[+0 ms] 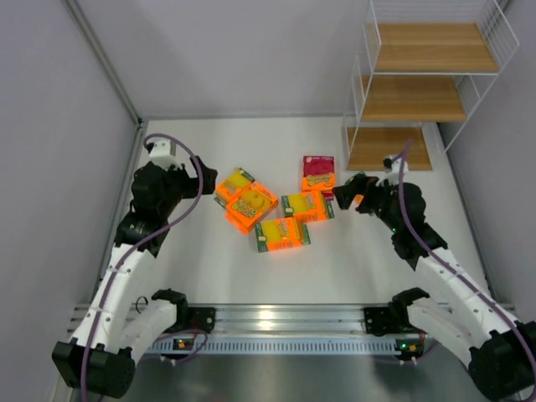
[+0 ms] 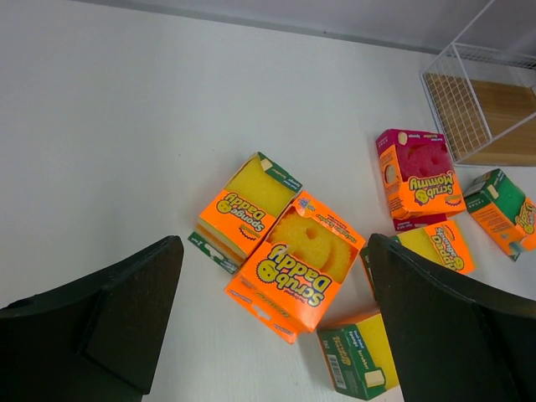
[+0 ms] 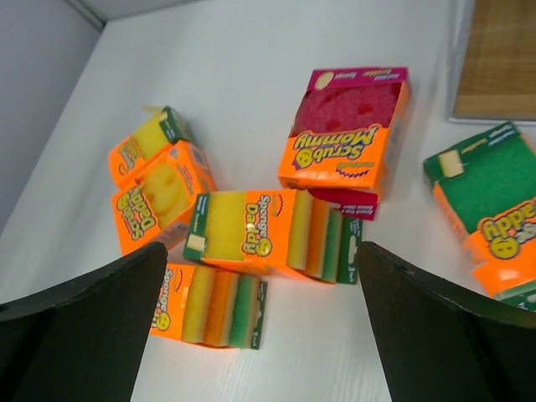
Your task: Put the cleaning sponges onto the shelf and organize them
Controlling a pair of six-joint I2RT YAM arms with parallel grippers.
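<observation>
Several cleaning sponges lie in a loose cluster on the white table. Among them are a smiley-face orange pack (image 1: 250,206) (image 2: 297,264), a yellow-and-orange pack with a green edge (image 1: 235,184) (image 2: 243,209), two striped packs (image 1: 282,234) (image 3: 268,234) and a magenta-topped pack (image 1: 318,172) (image 3: 347,134). A green pack (image 3: 490,205) lies closest to the shelf (image 1: 419,100). My left gripper (image 1: 198,177) (image 2: 274,244) hovers open left of the cluster, holding nothing. My right gripper (image 1: 345,193) (image 3: 261,251) hovers open at the cluster's right, also holding nothing.
The shelf stands at the back right corner, its lowest board (image 3: 498,59) near table level. Grey walls (image 1: 59,167) close in the left and back sides. A metal rail (image 1: 276,318) runs along the near edge between the arm bases.
</observation>
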